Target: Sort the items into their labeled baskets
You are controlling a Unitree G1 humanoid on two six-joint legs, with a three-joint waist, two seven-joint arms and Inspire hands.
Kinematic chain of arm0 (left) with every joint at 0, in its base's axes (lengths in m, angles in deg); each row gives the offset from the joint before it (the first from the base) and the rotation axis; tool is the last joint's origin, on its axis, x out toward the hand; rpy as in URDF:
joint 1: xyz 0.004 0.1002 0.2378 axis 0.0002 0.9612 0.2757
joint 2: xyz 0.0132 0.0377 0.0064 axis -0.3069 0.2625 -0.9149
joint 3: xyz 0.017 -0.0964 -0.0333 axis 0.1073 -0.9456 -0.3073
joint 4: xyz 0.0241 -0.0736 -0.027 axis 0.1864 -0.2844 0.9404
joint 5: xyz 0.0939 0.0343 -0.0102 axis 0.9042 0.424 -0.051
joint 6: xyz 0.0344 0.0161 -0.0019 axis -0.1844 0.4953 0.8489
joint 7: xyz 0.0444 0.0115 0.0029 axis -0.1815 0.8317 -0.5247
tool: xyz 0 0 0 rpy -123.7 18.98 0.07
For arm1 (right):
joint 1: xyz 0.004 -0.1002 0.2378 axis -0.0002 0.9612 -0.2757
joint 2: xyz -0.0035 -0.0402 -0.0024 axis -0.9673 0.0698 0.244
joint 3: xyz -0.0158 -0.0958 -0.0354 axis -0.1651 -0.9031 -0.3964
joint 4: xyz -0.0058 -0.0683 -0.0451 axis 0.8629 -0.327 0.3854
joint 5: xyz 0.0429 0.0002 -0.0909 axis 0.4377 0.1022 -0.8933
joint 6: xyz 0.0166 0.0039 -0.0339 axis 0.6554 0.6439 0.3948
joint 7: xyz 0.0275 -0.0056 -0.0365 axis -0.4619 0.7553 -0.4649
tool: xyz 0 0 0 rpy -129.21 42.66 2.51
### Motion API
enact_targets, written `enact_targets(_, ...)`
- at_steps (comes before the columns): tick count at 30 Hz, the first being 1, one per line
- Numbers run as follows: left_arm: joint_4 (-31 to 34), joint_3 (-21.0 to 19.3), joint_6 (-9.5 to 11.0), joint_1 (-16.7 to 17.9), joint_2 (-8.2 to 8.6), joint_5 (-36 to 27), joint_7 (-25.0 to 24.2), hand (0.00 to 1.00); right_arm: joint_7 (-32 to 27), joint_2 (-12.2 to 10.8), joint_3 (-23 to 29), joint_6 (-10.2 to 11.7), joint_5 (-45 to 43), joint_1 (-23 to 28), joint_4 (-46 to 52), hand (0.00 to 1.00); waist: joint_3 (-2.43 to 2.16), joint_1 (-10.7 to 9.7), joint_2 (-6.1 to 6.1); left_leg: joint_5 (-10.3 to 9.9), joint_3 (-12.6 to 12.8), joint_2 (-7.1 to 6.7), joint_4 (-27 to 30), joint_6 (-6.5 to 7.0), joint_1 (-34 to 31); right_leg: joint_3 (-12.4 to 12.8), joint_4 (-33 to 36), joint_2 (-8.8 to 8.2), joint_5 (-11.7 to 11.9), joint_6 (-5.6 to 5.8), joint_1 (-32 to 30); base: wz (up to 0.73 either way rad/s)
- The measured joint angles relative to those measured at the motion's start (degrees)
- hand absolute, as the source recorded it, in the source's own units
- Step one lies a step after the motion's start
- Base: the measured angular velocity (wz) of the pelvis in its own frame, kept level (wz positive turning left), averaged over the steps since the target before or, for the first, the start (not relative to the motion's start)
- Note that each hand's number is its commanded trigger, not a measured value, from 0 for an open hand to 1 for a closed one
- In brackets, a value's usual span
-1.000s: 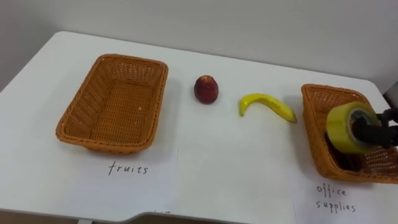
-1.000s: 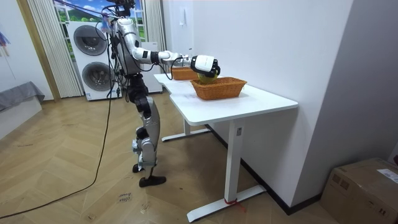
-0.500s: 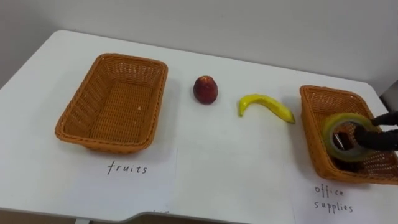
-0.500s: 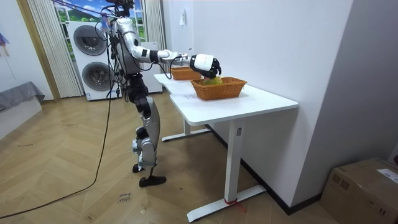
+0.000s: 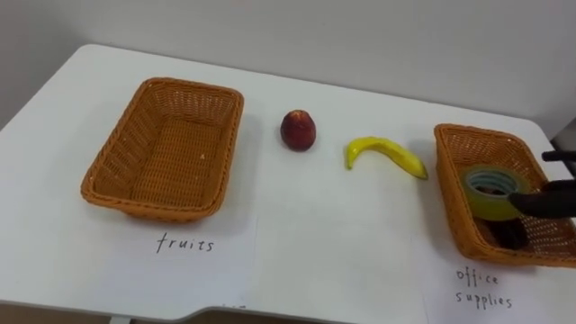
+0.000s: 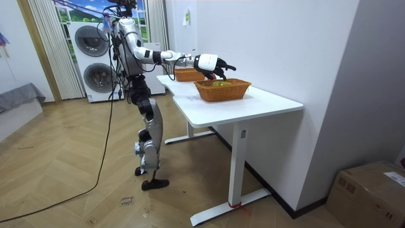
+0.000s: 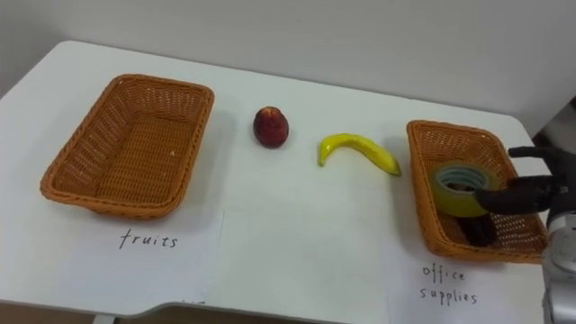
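Over at the right end of the white table (image 5: 315, 211), your right hand (image 7: 531, 196) hovers above the right-hand wicker basket (image 5: 453, 189). Its fingers are stretched out straight and spread, and they grip nothing. The yellow tape roll (image 5: 490, 191) lies inside that basket, flat with its hole facing up. One dark fingertip sits at the roll's right edge, though you can't tell from here whether it touches. Something dark (image 5: 509, 236) lies low in the basket just beside the tape, and what it is can't be made out.

Both fruits wait out on the tabletop between the two baskets. The red fruit (image 5: 298, 130) stands left of the banana (image 5: 385, 151), which curves close to the right basket's left wall without touching it. The left-hand basket (image 5: 126, 153) sits well apart, with bare wicker inside. A handwritten paper label (image 5: 186, 244) lies in front of it, and another label (image 5: 486, 286) lies in front of the right basket.

From the room view, you stand upright at the table's end on the view's left, right arm reaching out level over the nearer basket, with stacked washing machines (image 6: 95, 41) behind you.
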Motion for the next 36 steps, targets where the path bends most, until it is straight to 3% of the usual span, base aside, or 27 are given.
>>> enact_targets(6, 0.0, 0.0, 0.0, 0.0, 0.00, 0.0, 0.1, 0.00, 0.0, 0.0, 0.0, 0.0, 0.0, 0.0, 0.0, 0.00, -0.24, 0.0, 0.37, 0.0, 0.0, 0.00, 0.0, 0.00, 0.0, 0.0, 0.0, 0.00, 0.0, 0.00, 0.0, 0.00)
enact_targets(23, 0.0, -0.3, 0.0, -0.1, -0.08, 0.1, -0.1, 0.00, -0.1, 0.0, 0.0, 0.0, -2.3, -0.7, 6.5, 0.00, -0.24, 0.2, 0.36, 0.0, 1.1, 0.10, -0.2, 0.01, -0.1, 1.6, 0.4, 0.27, 0.0, 0.00, -0.7, -0.02)
enact_targets(26, 0.0, -0.1, 0.0, -0.3, -0.32, 0.1, -0.5, 0.00, -0.1, 0.0, -0.2, 0.1, -2.4, -2.0, 9.2, 0.00, -0.12, 0.3, 0.28, 0.0, 1.3, 0.10, -0.2, 0.02, 0.1, 1.7, 0.6, 0.23, 0.0, 0.00, -0.6, -0.02)
enact_targets(27, 0.0, 0.0, 0.0, -0.6, -0.49, 0.1, -0.7, 0.00, -0.1, 0.0, -0.3, 0.1, -2.4, -2.9, 9.8, 0.00, 0.25, 0.4, 0.22, 0.0, 1.4, 0.12, -0.2, 0.02, 0.5, 1.7, 1.0, 0.25, 0.0, 0.00, -0.6, -0.08)
enact_targets(29, 0.1, 0.4, 0.0, -0.7, -0.87, 0.0, -0.8, 0.00, -0.1, 0.0, -0.6, 0.1, -2.3, -3.8, 10.8, 0.00, 0.45, 0.6, 0.15, 0.0, 1.4, 0.13, -0.2, 0.03, 0.8, 1.7, 1.0, 0.25, 0.0, 0.01, -0.4, -0.03)
enact_targets(34, 0.2, 0.5, -0.1, -0.9, -1.41, 0.0, -0.6, 0.00, -0.1, 0.1, -1.8, -0.2, -3.0, -4.9, 13.4, 0.00, 0.20, 1.8, -0.48, 0.0, 1.4, 0.05, -0.1, 0.06, 0.8, 1.7, 1.1, 0.17, 0.0, 0.01, -0.3, 0.00)
enact_targets(36, 0.0, 1.1, -0.1, -0.7, -1.37, -0.1, -0.6, 0.00, 0.2, 0.2, -4.4, -0.7, -4.8, -7.7, 13.4, 0.00, 0.19, 1.7, -0.56, 0.0, 1.4, -0.01, 0.0, 0.08, 0.8, 1.6, 1.2, 0.09, 0.0, 0.01, -0.3, 0.00)
